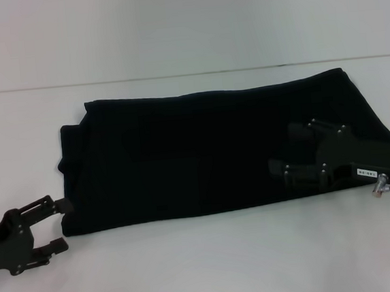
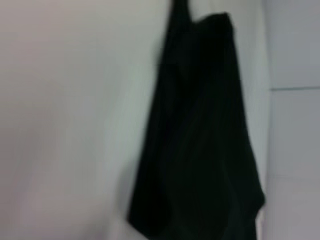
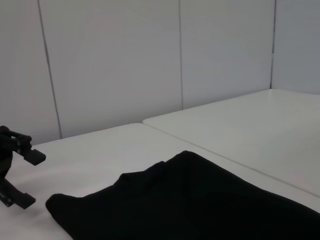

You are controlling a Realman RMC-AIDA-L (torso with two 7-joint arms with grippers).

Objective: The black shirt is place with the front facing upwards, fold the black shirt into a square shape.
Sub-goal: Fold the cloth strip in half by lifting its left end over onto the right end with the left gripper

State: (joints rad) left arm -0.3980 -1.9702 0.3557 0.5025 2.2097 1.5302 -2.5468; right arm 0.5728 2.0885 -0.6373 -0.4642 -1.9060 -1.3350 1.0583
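The black shirt (image 1: 202, 152) lies on the white desk (image 1: 206, 268) as a long, wide band running across the head view, already folded over on itself, with layered edges showing at its left end and a slanting edge at its right end. Its surface shows plain black cloth with soft creases; no lettering and no label can be made out on the side facing up. In the left wrist view the shirt (image 2: 200, 140) appears as a dark, blurred strip against the pale desk, and its far end runs out of the picture. In the right wrist view the shirt (image 3: 185, 205) fills the lower part, one rounded end lying on the desk, the rest cut off by the picture's edge. The left gripper (image 1: 57, 226) hovers low above the desk at the shirt's near left corner, its fingers spread wide, the upper fingertip just beside the cloth edge and holding nothing; it also shows far off in the right wrist view (image 3: 22, 175). The right gripper (image 1: 287, 148) lies over the right part of the shirt, black against black, so its outline is hard to read; its two fingers point leftward and stand apart, though whether they touch or pinch the cloth cannot be told.
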